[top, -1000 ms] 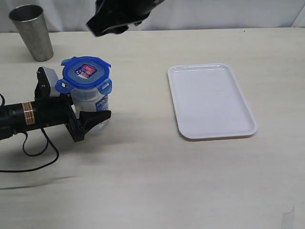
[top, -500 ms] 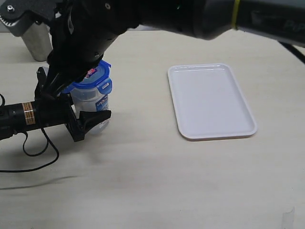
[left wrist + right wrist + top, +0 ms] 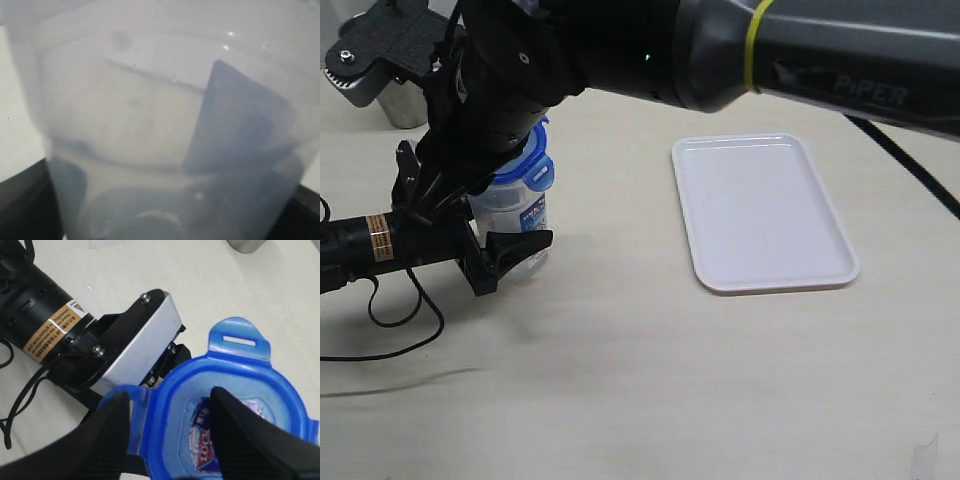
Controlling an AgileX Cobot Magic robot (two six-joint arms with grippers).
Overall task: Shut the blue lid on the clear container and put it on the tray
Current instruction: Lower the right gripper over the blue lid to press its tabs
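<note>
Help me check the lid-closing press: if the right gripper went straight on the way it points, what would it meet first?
The blue lid on the clear container. The right gripper points down at its top and one flap; whether it touches yet is unclear.

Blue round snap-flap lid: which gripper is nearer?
Right. The right gripper is directly over the blue round plastic lid, fingers at its top; the left gripper is lower, clamped on the clear plastic container beneath it.
</note>
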